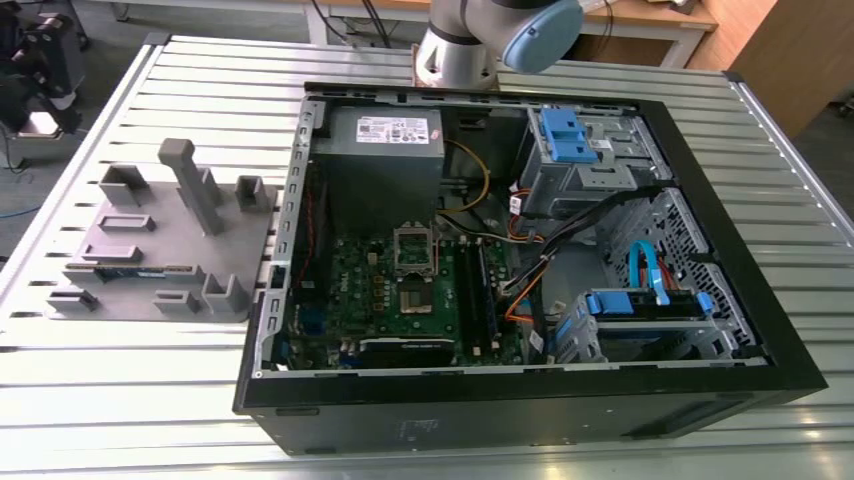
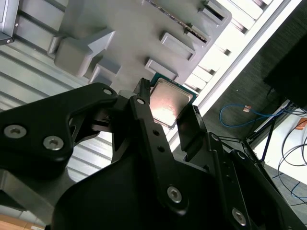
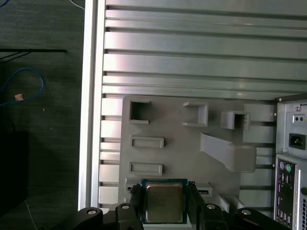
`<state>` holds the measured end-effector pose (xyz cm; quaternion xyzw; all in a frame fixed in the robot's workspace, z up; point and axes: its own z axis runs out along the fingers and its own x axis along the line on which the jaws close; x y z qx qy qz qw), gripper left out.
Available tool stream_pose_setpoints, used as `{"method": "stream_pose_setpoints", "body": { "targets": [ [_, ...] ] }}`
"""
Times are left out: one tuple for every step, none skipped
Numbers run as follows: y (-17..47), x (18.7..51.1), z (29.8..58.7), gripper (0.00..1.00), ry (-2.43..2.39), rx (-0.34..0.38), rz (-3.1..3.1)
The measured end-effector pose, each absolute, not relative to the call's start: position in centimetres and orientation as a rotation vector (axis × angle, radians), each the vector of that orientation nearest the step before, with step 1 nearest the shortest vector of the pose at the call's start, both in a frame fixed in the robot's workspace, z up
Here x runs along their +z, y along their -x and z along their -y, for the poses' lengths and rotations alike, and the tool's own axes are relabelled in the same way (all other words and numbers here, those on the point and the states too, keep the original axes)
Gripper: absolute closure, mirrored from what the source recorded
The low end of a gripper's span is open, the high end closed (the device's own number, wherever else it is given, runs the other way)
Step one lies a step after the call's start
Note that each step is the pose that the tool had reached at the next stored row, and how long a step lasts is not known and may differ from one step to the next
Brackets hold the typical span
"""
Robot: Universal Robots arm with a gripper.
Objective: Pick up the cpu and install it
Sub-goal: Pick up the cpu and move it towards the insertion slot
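Arm (image 1: 454, 55): silver-grey metal tube section with a rounded light-blue joint cap (image 1: 541, 35). Gripper (image 2: 168, 108) is matte black throughout, built from chunky link plates with rounded corners. Silver socket-head screws (image 2: 173, 193) sit in the pivots, a pair on the outer link and singles on the others. Small dimple holes run along one inner link. Fingers (image 2: 189, 127) are black, flat-faced and squared at the tips. In the first wrist view, black knuckles with one silver screw each.
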<state>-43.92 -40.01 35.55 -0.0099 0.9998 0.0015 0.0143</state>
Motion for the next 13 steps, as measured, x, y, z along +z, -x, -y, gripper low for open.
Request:
{"method": "stream_pose_setpoints", "body": {
  "targets": [
    [43.9, 35.55, 40.01, 0.53, 0.031, 0.005, -3.113],
    [43.87, 35.55, 40.01, 0.53, 0.031, 0.005, -3.113],
    [43.85, 35.56, 40.01, 0.53, 0.031, 0.005, -3.113],
    [43.84, 35.55, 40.01, 0.53, 0.031, 0.005, -3.113],
    [43.82, 35.55, 40.01, 0.53, 0.031, 0.005, -3.113],
    [43.62, 35.55, 40.01, 0.53, 0.031, 0.005, -3.113],
    [43.42, 35.55, 40.01, 0.53, 0.031, 0.005, -3.113],
    [43.4, 35.55, 40.01, 0.53, 0.031, 0.005, -3.113],
    [43.38, 35.55, 40.01, 0.53, 0.031, 0.005, -3.113],
    [43.36, 35.55, 40.01, 0.53, 0.031, 0.005, -3.113],
    [43.34, 35.55, 40.01, 0.53, 0.031, 0.005, -3.113],
    [43.32, 35.55, 40.01, 0.53, 0.031, 0.005, -3.113],
    [43.28, 35.55, 40.01, 0.53, 0.031, 0.005, -3.113]
  ]
}}
